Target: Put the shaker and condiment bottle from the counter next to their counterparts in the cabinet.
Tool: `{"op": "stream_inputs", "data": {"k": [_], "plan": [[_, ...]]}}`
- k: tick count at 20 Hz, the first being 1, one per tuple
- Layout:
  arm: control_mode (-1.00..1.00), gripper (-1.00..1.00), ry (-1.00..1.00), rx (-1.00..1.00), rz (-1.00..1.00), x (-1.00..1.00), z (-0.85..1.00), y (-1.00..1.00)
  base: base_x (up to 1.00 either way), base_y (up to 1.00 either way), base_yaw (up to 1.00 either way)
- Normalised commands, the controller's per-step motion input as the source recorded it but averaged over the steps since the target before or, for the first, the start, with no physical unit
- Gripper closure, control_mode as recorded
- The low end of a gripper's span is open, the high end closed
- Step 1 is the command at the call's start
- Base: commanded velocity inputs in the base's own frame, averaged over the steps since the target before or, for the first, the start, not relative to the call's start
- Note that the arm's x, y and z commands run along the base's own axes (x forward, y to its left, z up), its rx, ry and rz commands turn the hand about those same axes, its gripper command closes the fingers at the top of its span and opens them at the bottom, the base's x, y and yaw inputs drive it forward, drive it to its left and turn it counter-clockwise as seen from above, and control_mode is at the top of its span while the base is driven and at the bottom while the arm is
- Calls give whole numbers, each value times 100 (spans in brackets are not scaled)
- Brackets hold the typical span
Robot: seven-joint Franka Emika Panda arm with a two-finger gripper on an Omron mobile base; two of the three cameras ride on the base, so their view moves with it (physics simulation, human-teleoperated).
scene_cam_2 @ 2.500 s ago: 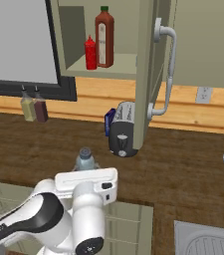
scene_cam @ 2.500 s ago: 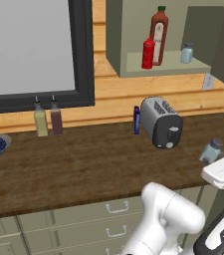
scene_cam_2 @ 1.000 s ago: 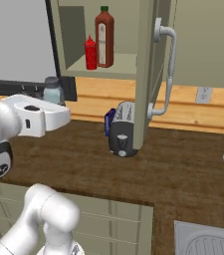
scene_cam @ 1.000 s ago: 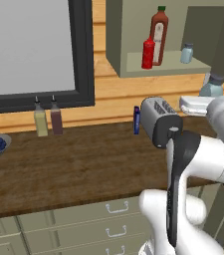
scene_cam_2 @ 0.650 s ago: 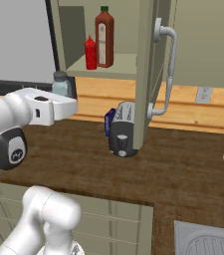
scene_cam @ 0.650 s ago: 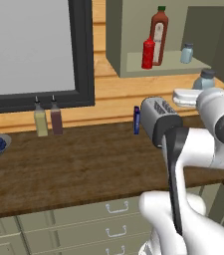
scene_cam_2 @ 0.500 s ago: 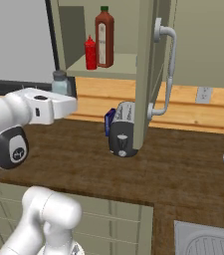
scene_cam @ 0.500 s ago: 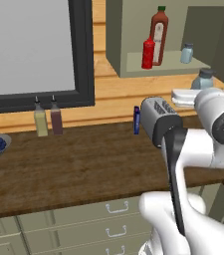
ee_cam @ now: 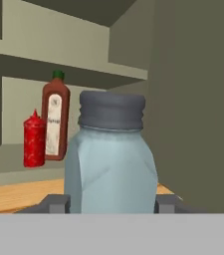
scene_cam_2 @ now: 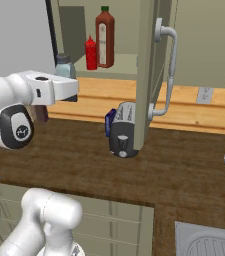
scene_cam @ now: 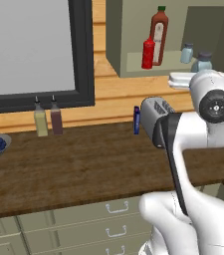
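Shaker (ee_cam: 111, 159) sat clamped upright in your tool (ee_cam: 108, 203), a fingertip (ee_cam: 56, 203) at each side, raised off the bench (scene_cam: 83, 164) before the open cabinet (scene_cam: 116, 37). Your left base view alone showed its twin shaker (scene_cam: 186, 53) on the shelf, right of the red condiment bottle (scene_cam: 148, 53) and tall sauce bottle (scene_cam: 158, 29).

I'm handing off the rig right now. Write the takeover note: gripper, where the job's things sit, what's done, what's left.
Gripper: shut on the shaker, held upright in front of the open cabinet, not yet on its shelf.
Condiment bottle: on the shelf beside the tall sauce bottle. Done.
Second shaker: on the shelf, further right.
Left: set the held shaker down next to it, then release.
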Motion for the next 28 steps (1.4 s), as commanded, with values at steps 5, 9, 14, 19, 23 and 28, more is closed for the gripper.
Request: {"op": "stream_inputs", "data": {"k": [5, 9, 14, 19, 23, 28], "plan": [[-100, 100, 0, -2, -7, 20, 4, -22, 0, 0, 0], [-100, 100, 0, 0, -1, 28, 2, -35, 0, 0, 0], [-100, 100, 5, -6, 0, 18, 3, -7, 0, 0, 0], [-100, 100, 1, -3, 0, 17, -2, 0, 0, 0, 0], [-100, 100, 0, 0, 0, 29, 0, -18, 0, 0, 0], [-100, 100, 0, 0, 0, 21, 0, -18, 0, 0, 0]]}}
